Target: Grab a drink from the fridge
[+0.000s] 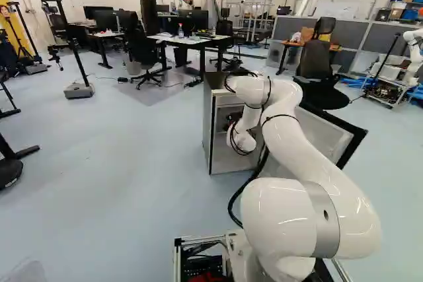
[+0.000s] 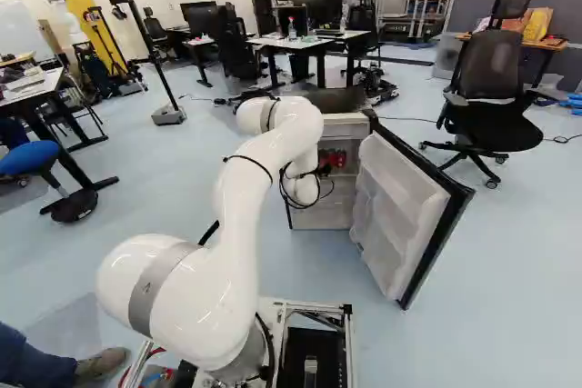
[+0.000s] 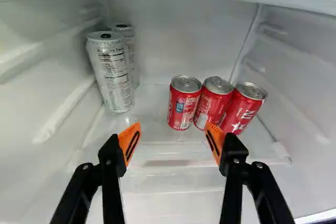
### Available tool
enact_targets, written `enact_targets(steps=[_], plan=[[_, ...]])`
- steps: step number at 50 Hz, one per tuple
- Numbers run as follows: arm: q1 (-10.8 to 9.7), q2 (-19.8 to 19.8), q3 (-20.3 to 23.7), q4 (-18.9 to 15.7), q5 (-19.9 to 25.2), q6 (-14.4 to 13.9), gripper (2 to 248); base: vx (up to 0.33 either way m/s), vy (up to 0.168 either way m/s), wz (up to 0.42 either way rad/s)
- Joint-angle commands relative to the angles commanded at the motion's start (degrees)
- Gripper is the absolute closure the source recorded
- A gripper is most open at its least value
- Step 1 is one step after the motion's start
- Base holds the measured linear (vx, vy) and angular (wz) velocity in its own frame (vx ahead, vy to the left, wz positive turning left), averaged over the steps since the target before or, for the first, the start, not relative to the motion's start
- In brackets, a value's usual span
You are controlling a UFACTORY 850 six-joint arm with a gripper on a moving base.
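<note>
Black-jointed and two-fingered, the claw [image 3: 174,129] stands spread with nothing between its orange pads, pointing into the white-lined, box-shaped fridge [image 1: 225,160]. Its side walls leave limited room, so a sideways correction made too deep inside could scrape a finger. The glossy white tubular arm [image 2: 238,215] could catch a link on the fridge frame if its reach were driven forward carelessly; it rises from the base, arches forward, then bends down at the wrist to face the opening. Beside it, the dark-edged door with a pale moulded lining [image 2: 400,211] hangs open, and a wide swing on the way out might bump it. On the smooth pale shelf [image 3: 157,145] ahead of the claw stand the drinks: two tall silver metal cans, the front one [image 3: 111,74] near a side wall and the other [image 3: 130,51] behind it, and three short red metal cans, one [image 3: 184,103] at the end nearest the silver pair, one [image 3: 212,102] in the middle and one [image 3: 243,109] at the far end. These crowd close together (awkward neighbours for a wide grip), so a finger advancing off-centre could topple one or push the row instead of straddling a single can.
</note>
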State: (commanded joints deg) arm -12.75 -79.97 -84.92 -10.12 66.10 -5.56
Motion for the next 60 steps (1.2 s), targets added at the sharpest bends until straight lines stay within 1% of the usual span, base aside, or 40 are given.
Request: enact_targets(steps=[60], plan=[[0.71, -5.00, -8.99, 0.00, 0.00, 0.00, 69, 0.000, 0.000, 0.000]])
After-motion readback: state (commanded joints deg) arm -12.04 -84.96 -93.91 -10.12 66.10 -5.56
